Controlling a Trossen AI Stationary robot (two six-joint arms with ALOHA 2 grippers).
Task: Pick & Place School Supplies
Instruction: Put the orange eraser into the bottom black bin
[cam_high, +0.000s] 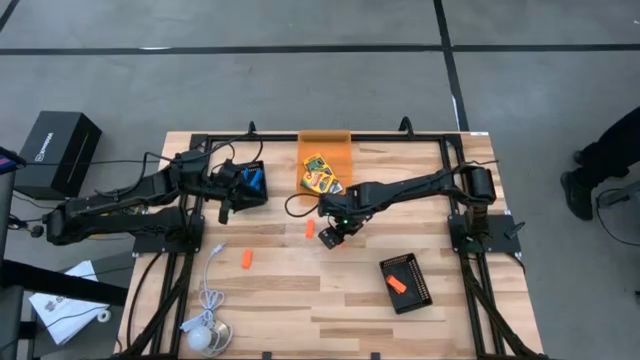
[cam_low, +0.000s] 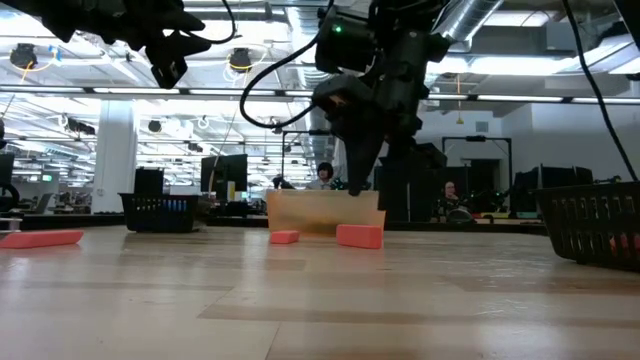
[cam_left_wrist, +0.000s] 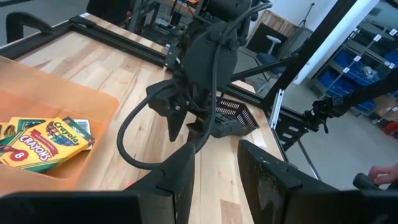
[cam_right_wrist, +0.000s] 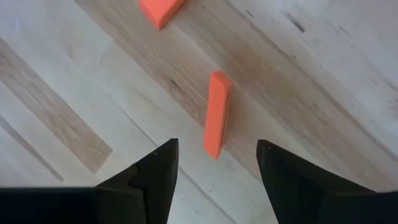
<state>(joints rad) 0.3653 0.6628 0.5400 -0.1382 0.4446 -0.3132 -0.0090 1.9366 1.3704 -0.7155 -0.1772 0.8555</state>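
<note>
Looking straight down, the right wrist view showed an orange piece (cam_right_wrist: 217, 113) standing on its narrow edge on the desk (cam_right_wrist: 74, 93), lying just ahead of the gap between the right end effector (cam_right_wrist: 216, 163)'s fingers, which were spread apart with nothing between them. A second orange piece (cam_right_wrist: 160, 10) was cut off at that picture's edge. The high view placed the right end effector (cam_high: 331, 238) near mid-desk, beside the orange piece (cam_high: 310, 229), with another orange piece (cam_high: 246, 260) well apart from it and a further one (cam_high: 396, 284) lying in a black tray (cam_high: 419, 295).

Only the high and left wrist views showed the crayon boxes (cam_high: 319, 174) inside the orange translucent bin (cam_high: 324, 143); the low view saw merely the bin's wall behind two orange pieces (cam_low: 360, 236).

The left end effector (cam_high: 224, 212) hovered by another black tray (cam_high: 262, 196) holding something blue, too small to identify. Its fingers (cam_left_wrist: 180, 177) stood slightly apart, empty. A white cable with a round puck (cam_high: 205, 335) lay at the near corner.
</note>
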